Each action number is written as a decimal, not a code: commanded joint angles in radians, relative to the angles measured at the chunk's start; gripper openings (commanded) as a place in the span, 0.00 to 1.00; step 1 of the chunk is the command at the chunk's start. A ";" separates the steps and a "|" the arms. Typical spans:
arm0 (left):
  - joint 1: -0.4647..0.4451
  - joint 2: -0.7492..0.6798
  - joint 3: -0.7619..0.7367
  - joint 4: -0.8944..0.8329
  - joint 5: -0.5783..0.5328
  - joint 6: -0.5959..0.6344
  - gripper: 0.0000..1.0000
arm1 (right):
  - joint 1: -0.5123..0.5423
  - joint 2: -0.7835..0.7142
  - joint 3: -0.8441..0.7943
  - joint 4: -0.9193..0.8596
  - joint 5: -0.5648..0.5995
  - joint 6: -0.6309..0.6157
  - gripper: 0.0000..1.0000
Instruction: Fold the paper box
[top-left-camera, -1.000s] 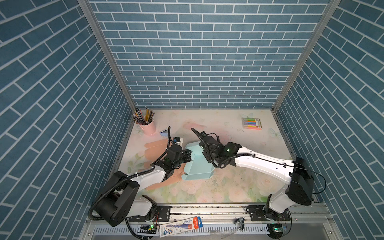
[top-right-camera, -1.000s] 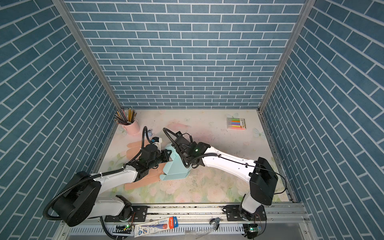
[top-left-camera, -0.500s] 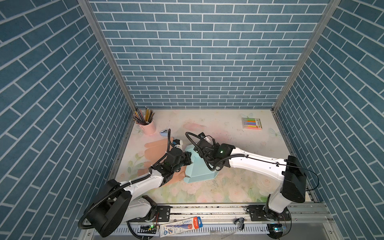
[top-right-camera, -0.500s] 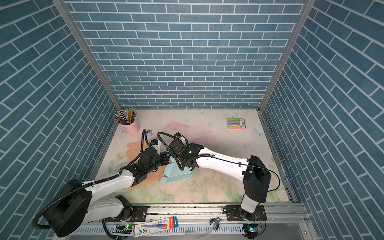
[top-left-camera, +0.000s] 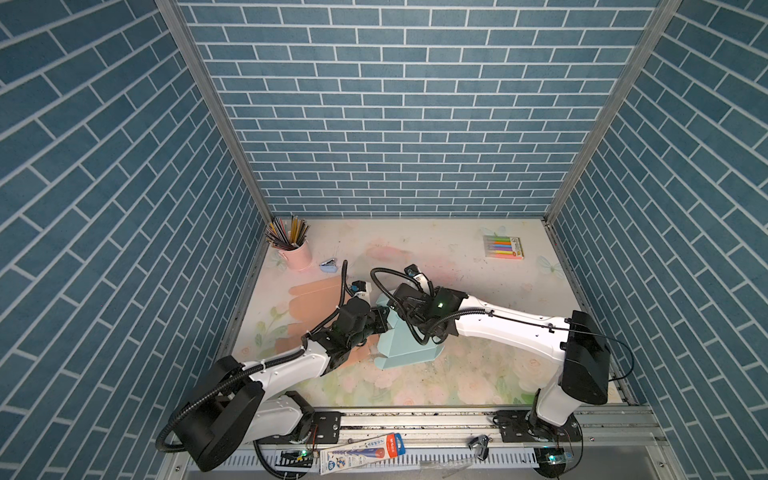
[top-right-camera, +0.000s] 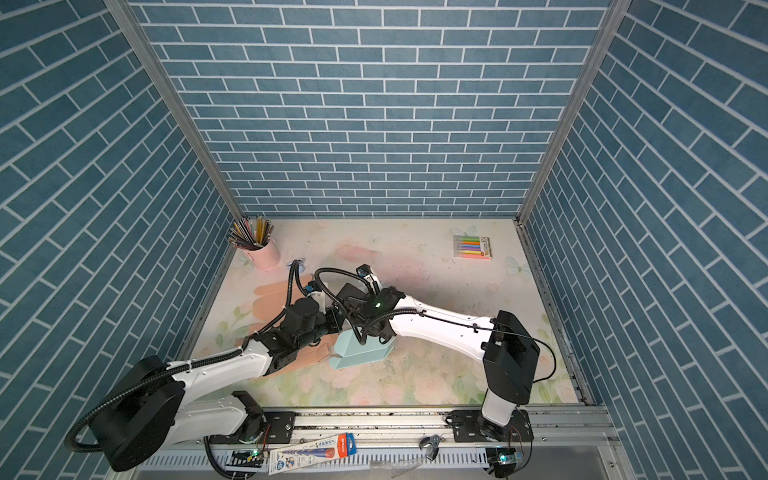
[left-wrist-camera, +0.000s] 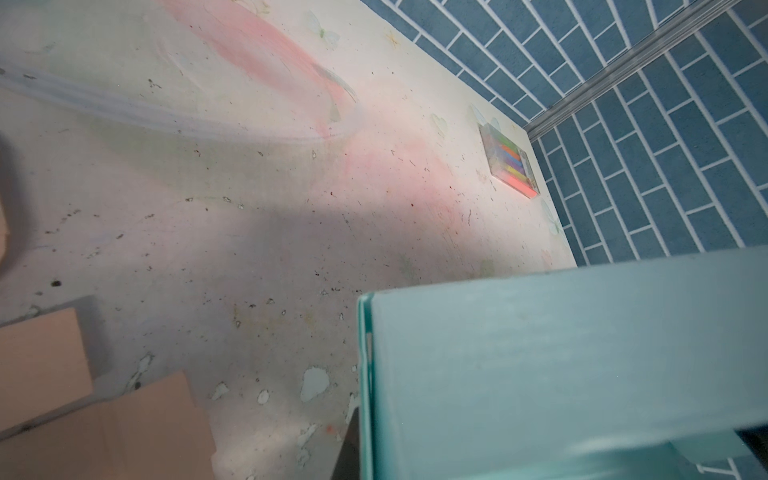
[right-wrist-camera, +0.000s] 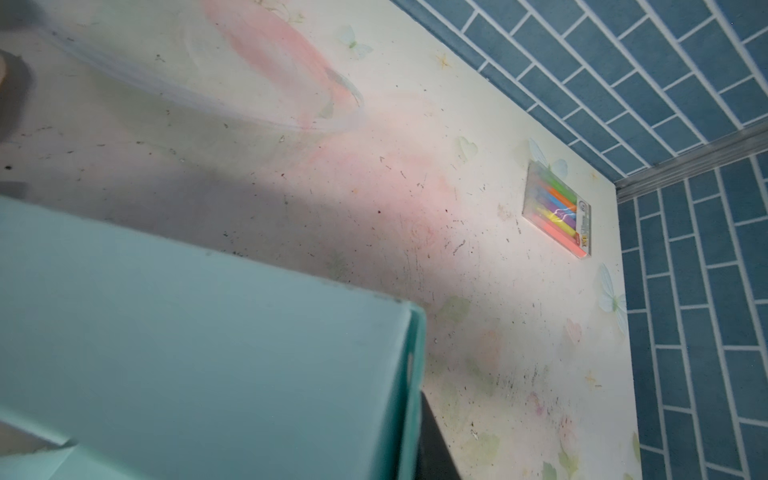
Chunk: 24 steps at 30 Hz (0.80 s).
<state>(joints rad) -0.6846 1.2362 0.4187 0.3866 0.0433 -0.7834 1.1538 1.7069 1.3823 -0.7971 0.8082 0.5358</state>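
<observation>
The pale teal paper box (top-left-camera: 405, 353) (top-right-camera: 359, 353) stands partly folded mid-table in both top views. My left gripper (top-left-camera: 383, 323) (top-right-camera: 337, 323) reaches it from the left and is shut on its wall. In the left wrist view the box panel (left-wrist-camera: 540, 374) fills the corner, with a dark finger (left-wrist-camera: 347, 453) against the wall's outer face. My right gripper (top-left-camera: 400, 313) (top-right-camera: 351, 315) comes in from the right over the box's far end. In the right wrist view a dark finger (right-wrist-camera: 434, 453) presses the outside of the box wall (right-wrist-camera: 208, 353). The inner finger is hidden.
A flat peach cardboard sheet (top-left-camera: 316, 299) (left-wrist-camera: 104, 424) lies under the left arm. At the back left stand a pink pencil cup (top-left-camera: 295, 253) and a small blue object (top-left-camera: 330, 266). A marker pack (top-left-camera: 503, 247) (right-wrist-camera: 557, 212) lies at the back right.
My right gripper has shifted a little sideways at the box's wall and narrowed its jaws there. The left gripper has kept its hold and shifted only slightly.
</observation>
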 joint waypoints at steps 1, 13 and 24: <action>-0.013 0.003 0.013 0.091 -0.001 -0.023 0.00 | 0.009 0.032 0.030 -0.084 0.054 0.070 0.12; -0.030 0.028 -0.005 0.147 -0.036 -0.060 0.00 | 0.023 0.003 0.018 -0.031 0.055 0.092 0.13; -0.029 0.045 0.001 0.125 -0.109 -0.062 0.00 | 0.064 -0.039 -0.002 0.040 0.015 0.077 0.28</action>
<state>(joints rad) -0.7074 1.2716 0.4107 0.4484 -0.0315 -0.8310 1.2018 1.7176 1.3876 -0.7944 0.8593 0.5961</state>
